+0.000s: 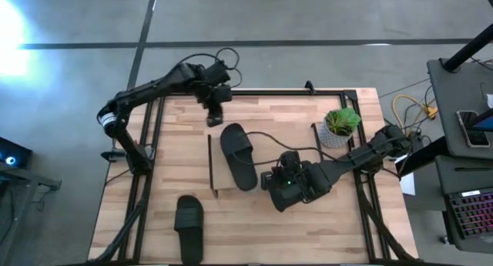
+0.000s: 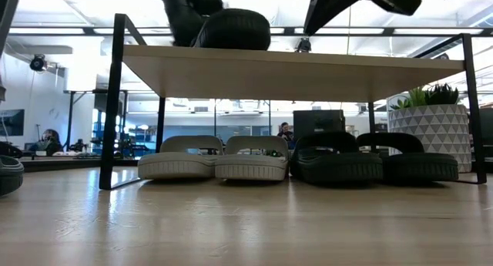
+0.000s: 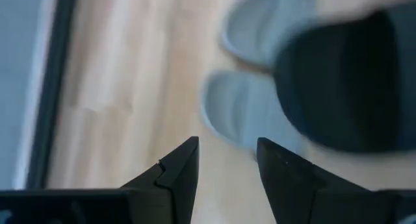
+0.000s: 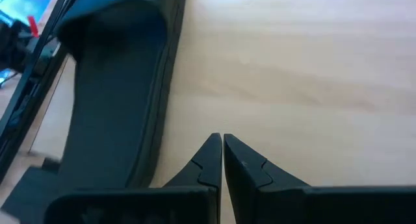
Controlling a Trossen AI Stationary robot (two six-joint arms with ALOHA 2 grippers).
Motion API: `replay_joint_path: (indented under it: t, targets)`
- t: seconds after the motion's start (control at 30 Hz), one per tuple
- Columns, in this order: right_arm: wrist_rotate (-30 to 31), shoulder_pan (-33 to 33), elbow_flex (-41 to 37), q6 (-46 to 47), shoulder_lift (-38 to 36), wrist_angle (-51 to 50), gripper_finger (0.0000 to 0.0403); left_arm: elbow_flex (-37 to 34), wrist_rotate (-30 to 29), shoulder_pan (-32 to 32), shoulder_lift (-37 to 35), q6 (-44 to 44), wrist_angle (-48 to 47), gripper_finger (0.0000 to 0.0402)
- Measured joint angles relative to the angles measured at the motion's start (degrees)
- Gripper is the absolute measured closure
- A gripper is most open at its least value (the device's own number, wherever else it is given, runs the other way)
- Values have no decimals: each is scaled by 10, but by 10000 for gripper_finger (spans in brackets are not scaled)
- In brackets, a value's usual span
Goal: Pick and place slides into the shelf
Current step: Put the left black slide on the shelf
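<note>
Slides: one black slide (image 1: pixel 238 156) lies on the shelf top (image 1: pixel 339 173), long axis running roughly toward the left gripper (image 1: pixel 215 116). Right gripper (image 1: pixel 271 179), fingers closed and empty, sits just beside its heel end and nearer. Left gripper, parted and empty, hovers off the toe end. Another black slide (image 1: pixel 189 227) lies well apart.

No readable text, label, brand, number or sign appeared on anything in any view.
</note>
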Motion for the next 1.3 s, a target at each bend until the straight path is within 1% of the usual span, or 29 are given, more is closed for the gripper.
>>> replay_joint_path:
  t: [0.1,0.23,0.4,0.43,0.7,0.83,0.93,1.03,1.2,1.3]
  targets:
    - [-2,8,0,14,0,-1,394,-11,31,-1,-24,0,-50,261]
    - [-2,7,0,28,0,-4,394,-37,40,-9,-46,-3,-57,261]
    - [-2,7,0,29,0,-1,394,-40,98,-32,-48,-15,-71,261]
    - [-2,7,0,29,0,0,394,-40,100,-42,-47,-15,-71,261]
    - [-2,14,0,33,0,7,394,-44,93,-122,-37,-19,-85,261]
    - [-2,17,0,33,0,7,394,-44,66,-144,-39,-46,-64,261]
    - [-2,17,0,33,0,7,394,-51,55,-152,-37,-63,-47,261]
    - [-2,17,0,33,0,8,394,-76,55,-155,-36,-75,-21,261]
    - [-2,21,0,34,0,8,394,-108,54,-155,-36,-76,-5,261]
    - [-2,21,0,34,0,8,394,-118,53,-155,-36,-76,21,261]
